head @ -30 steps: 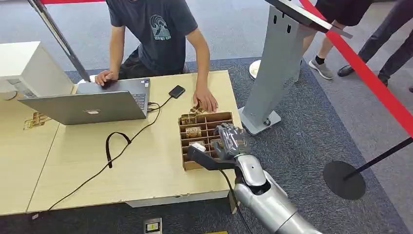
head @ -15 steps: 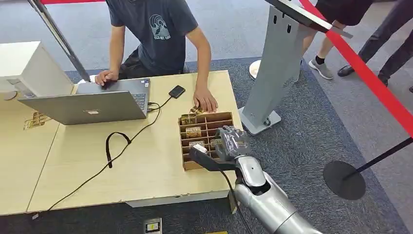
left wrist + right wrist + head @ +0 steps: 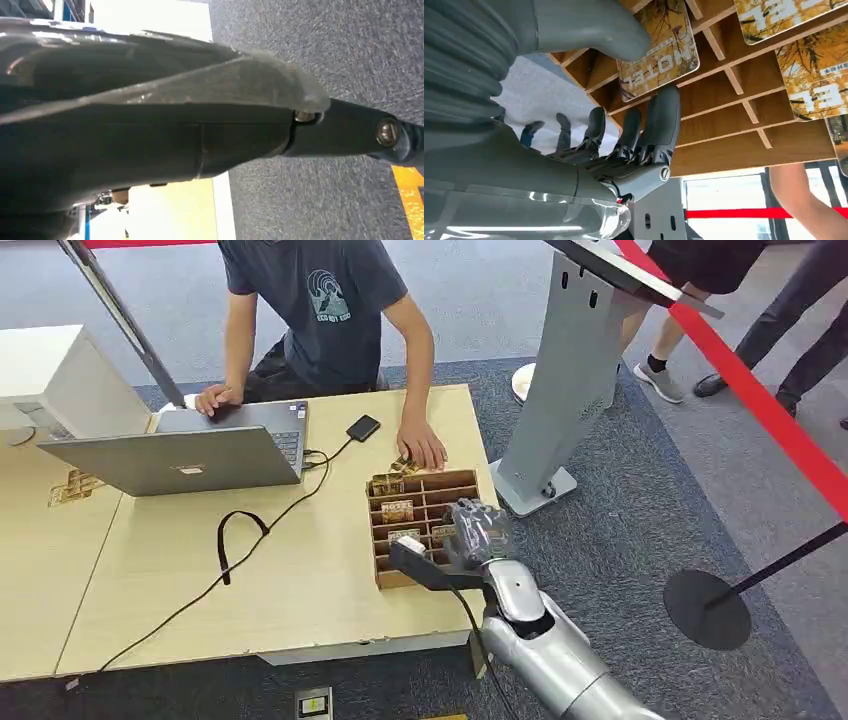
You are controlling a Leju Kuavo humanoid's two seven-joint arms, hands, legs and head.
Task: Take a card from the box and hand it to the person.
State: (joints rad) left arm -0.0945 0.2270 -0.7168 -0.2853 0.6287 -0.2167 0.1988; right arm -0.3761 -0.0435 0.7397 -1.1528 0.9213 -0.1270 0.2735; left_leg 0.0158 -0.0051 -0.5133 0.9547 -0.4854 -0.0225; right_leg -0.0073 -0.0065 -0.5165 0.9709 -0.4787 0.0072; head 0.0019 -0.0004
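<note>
The wooden box point(image 3: 372, 540) with its grid of compartments sits at the table's right end, and several yellow cards point(image 3: 397, 509) lie in it. My right hand point(image 3: 475, 530) hovers low over the box's right side. In the right wrist view the thumb point(image 3: 594, 25) and the dark fingers point(image 3: 661, 120) straddle a yellow card marked HOTEL point(image 3: 664, 60), which still lies in its compartment point(image 3: 734, 115). The person point(image 3: 320, 310) sits across the table with one hand point(image 3: 425, 450) resting just behind the box. A dark finger of my left hand point(image 3: 350, 135) stretches straight over the carpet, holding nothing.
A laptop point(image 3: 180, 455), a phone point(image 3: 363, 427) and a looping black cable point(image 3: 240, 540) lie left of the box. A grey kiosk stand point(image 3: 570, 370) rises just right of the table. Red barrier tape point(image 3: 760, 390) crosses at the far right, and other people stand beyond it.
My right hand has sunk a little lower and nearer into the box. The person and the items on the table have stayed put.
</note>
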